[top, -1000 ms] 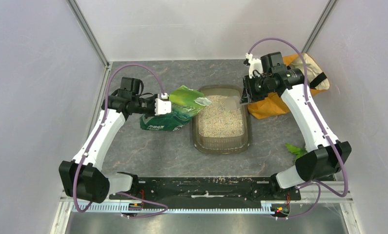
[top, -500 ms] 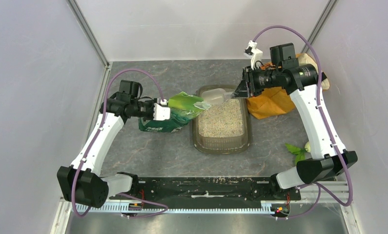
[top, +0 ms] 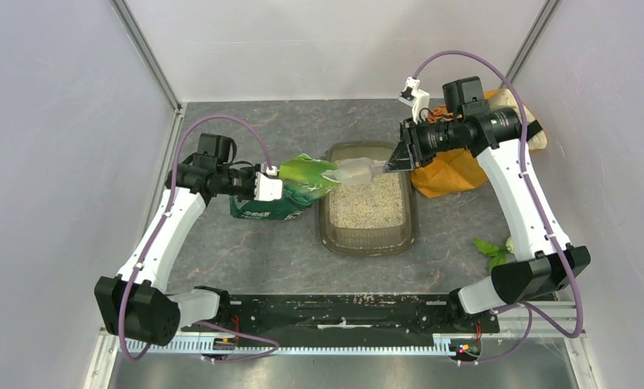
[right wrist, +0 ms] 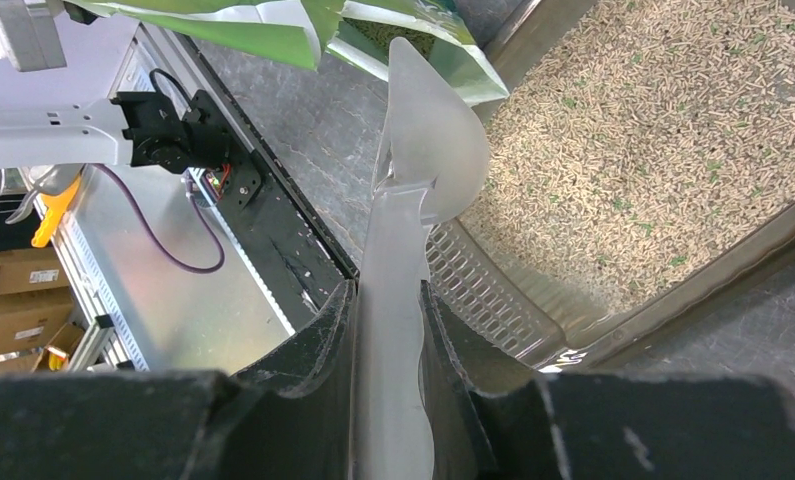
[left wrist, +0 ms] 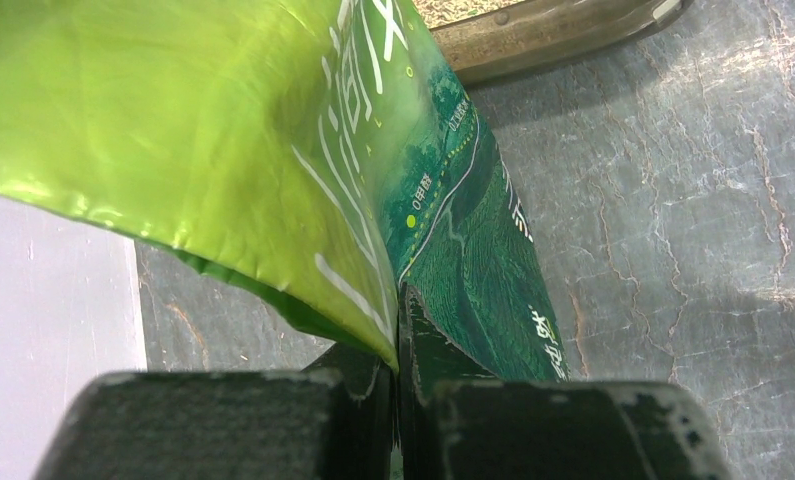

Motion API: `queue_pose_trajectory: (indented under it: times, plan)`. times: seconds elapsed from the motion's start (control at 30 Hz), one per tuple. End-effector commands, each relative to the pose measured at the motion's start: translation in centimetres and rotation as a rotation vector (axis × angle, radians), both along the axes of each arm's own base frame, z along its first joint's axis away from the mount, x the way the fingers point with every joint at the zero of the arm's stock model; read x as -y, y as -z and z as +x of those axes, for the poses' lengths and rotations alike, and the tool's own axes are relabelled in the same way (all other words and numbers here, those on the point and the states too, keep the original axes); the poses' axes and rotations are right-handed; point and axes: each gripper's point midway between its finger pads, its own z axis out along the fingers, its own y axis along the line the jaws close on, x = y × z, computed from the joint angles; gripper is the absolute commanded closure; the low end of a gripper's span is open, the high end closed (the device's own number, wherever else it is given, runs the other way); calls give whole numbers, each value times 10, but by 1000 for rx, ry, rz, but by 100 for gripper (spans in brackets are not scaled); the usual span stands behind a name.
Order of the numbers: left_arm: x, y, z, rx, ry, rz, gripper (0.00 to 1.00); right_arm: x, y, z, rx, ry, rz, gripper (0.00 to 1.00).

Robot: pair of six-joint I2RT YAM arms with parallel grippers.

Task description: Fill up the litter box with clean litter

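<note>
Here, at the near edge, a black rail (top: 326, 312) carries the bases of both arms. Beyond it lies the table (top: 262, 251), a grey surface with a marble pattern. A small green leafy thing (top: 488, 249) lies on the right, near the right arm.

The litter box (top: 369, 245) stands flat near the middle of the table. Its long axis runs from near to far and its short sides face the rail and the back wall. Pale beige litter (top: 371, 207) with small green specks covers its floor.

Just left of the box is a glossy green pouch (top: 294, 190), its top leaning towards the box. The left gripper (left wrist: 398, 385) has its fingers pressed together on a fold of this pouch.

The right gripper (right wrist: 388, 330) reaches in from the right, and its fingers, with a narrow gap, clamp the handle of a translucent scoop (right wrist: 423, 150). The scoop points left, its head above the far left part of the box, close to the pouch opening.

Farther right, an orange cloth bag (top: 452, 174) is partly hidden behind the right arm. Plain pale walls (top: 343, 49) close the space on three sides.
</note>
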Motion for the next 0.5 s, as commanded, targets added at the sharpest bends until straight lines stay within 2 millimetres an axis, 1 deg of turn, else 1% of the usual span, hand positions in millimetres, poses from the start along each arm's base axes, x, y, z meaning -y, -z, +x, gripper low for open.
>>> queue_pose_trajectory:
  times: [0.0,0.1,0.33,0.47]
  plan:
    - [8,-28,3,121,60,-45,98,-4,2,8,51,-34,-10,100]
    - [8,-28,2,122,61,-46,98,-7,4,12,57,-39,-18,100]
    - [9,-30,1,131,70,-49,98,-16,21,19,67,-66,-81,100]
    - [11,-31,0,131,73,-53,98,-28,27,22,71,-84,-115,100]
